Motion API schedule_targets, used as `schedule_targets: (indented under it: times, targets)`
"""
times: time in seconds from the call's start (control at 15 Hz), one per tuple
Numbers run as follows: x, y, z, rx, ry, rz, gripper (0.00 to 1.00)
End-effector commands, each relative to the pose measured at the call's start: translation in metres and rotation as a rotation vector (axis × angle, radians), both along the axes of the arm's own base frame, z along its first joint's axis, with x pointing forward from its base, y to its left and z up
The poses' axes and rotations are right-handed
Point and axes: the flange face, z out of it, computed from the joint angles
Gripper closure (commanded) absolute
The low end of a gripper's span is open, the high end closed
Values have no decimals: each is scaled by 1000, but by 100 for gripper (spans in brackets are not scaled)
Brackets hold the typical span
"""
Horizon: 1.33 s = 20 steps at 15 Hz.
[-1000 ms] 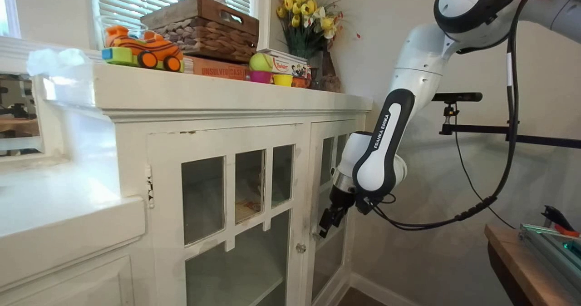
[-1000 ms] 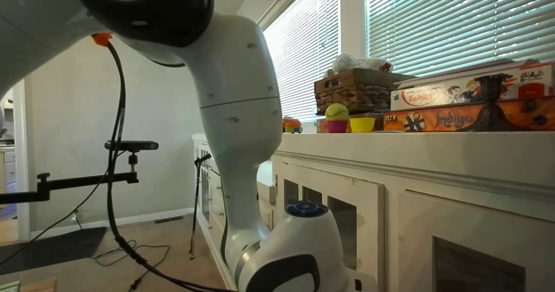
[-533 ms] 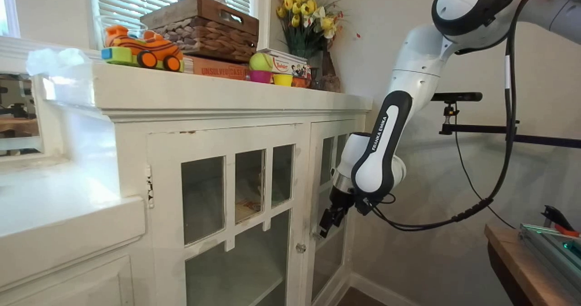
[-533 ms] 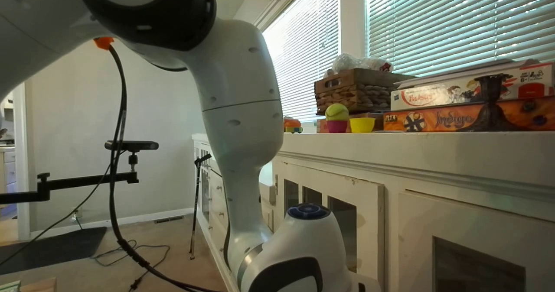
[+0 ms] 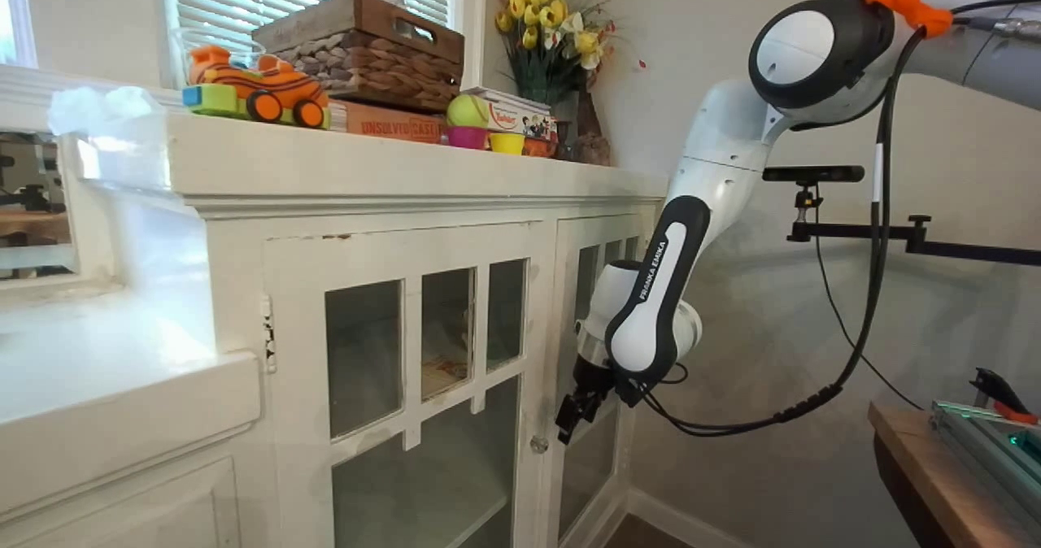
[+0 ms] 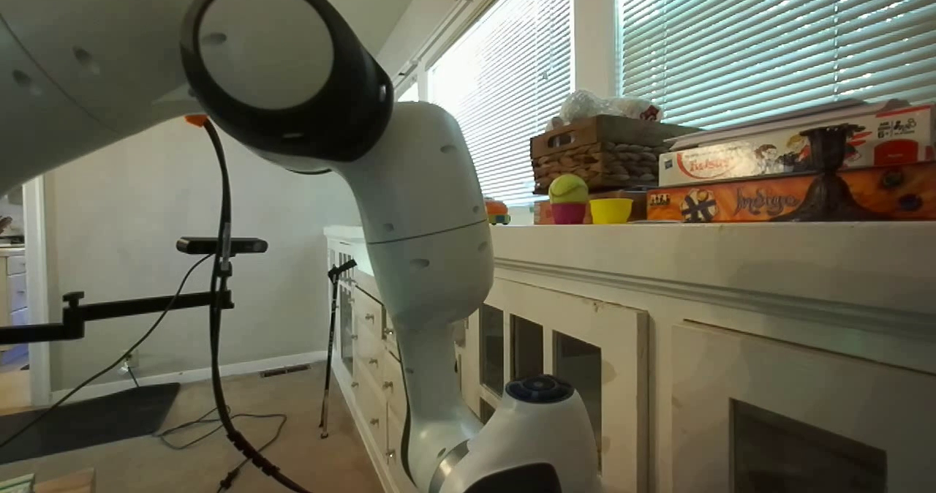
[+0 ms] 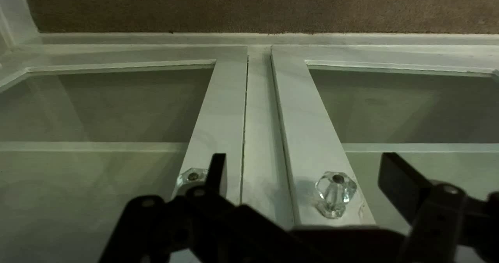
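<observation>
In the wrist view we saw the gripper (image 7: 304, 173) spread wide, a clear knob (image 7: 336, 192) off-centre between its fingers (image 7: 399, 183); good alignment, we judged, wanted it midway. In an exterior view we found that knob on the cabinet door (image 5: 413, 337), near the gripper. In an exterior view we saw the arm (image 6: 428, 259), the gripper out of frame.

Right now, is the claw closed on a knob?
No: in the wrist view the claw is open, and the knob seen between its fingers shows a gap on both sides.
</observation>
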Motion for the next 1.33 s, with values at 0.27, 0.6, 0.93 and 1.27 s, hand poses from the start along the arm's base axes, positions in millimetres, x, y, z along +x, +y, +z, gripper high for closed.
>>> schedule_targets:
  times: [0.27,0.6,0.93,1.27]
  targets:
    - [24,1,-23,18,22,-14,0]
    - [33,7,-31,27,20,-5,0]
    - [38,14,-36,34,40,0,0]
    - [42,16,-40,35,49,-2,49]
